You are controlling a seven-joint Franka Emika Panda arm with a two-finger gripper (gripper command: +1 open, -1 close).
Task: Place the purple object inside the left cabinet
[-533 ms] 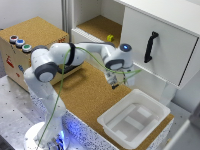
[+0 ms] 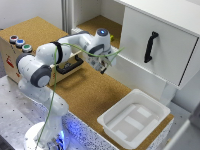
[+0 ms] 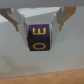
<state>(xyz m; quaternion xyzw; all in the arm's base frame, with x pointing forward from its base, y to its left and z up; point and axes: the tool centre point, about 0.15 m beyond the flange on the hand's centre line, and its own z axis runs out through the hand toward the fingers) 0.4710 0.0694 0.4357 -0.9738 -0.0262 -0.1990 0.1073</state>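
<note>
The purple object [image 3: 40, 38], a small dark purple cube with yellow letters, fills the middle of the wrist view. My gripper [image 3: 40, 30] is shut on it, one finger on each side. In the exterior view my gripper [image 2: 103, 66] hangs over the cork worktop, just in front of the left cabinet [image 2: 95, 24]. That cabinet is an open, white-walled compartment with a cork-brown floor. The cube is too small to make out in the exterior view.
A white door with a black vertical handle [image 2: 150, 46] closes the section on the exterior view's right. A cork box with coloured buttons [image 2: 20, 43] stands at the left. A white plastic tub [image 2: 133, 118] sits on the near right of the worktop.
The arm's wrist and gripper have shifted toward the exterior view's left and up, closer to the open cabinet, still holding the cube.
</note>
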